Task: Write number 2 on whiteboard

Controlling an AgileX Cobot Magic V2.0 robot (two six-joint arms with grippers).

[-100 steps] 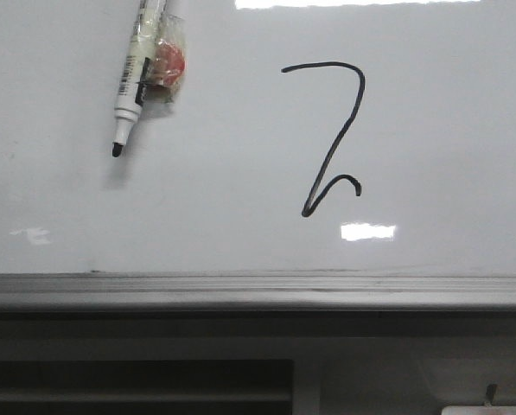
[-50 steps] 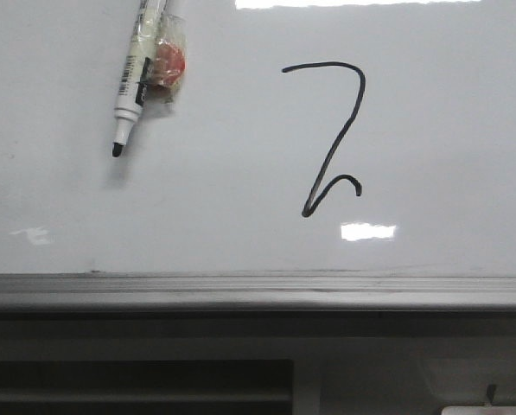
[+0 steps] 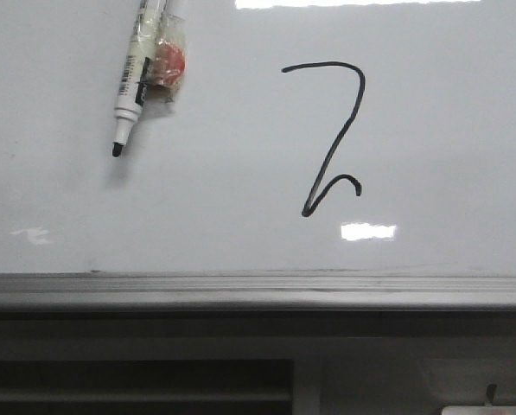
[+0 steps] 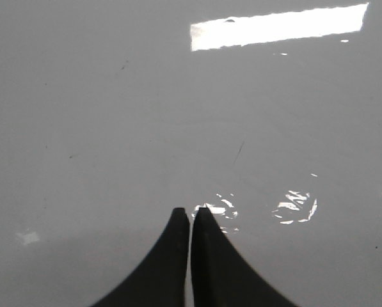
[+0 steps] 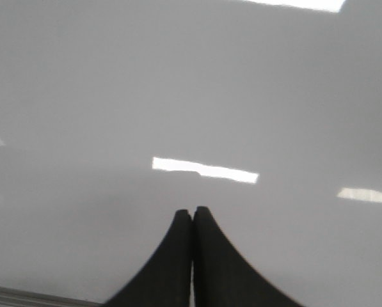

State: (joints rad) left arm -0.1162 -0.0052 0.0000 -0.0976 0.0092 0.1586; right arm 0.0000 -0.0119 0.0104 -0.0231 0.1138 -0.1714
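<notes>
Nearest the camera in the front view, a grey metal ledge (image 3: 258,291) runs along the lower edge of the whiteboard (image 3: 448,138), with a dark recess below it. Above the ledge the glossy white-grey surface carries bright rectangular light reflections, one small patch just under the drawing and a long strip at the top edge.

Right of the board's middle stands the number 2 (image 3: 331,138), a thin black marker stroke. Its flat top runs left to right and hooks down at the right end; from there a long diagonal slants down and to the left, so the figure's long axis is nearly upright, leaning with its top toward the right. At the foot the line turns back up into a small curled tail that ends to the right.

Farther up, near the top left corner of the whiteboard, a white marker pen (image 3: 133,82) lies against the surface, its black tip pointing down and slightly left, its rear end cut off by the top edge. A barcode-like label shows on its barrel, but no writing can be read. Touching its right side is a small clear wrapper with something red inside (image 3: 166,62).

Each wrist view shows bare board with reflections, the right one also a strip of the metal ledge. The left claw (image 4: 191,214) has its dark fingers pressed together, holding nothing. The right claw (image 5: 191,213) is likewise closed tight and empty.
</notes>
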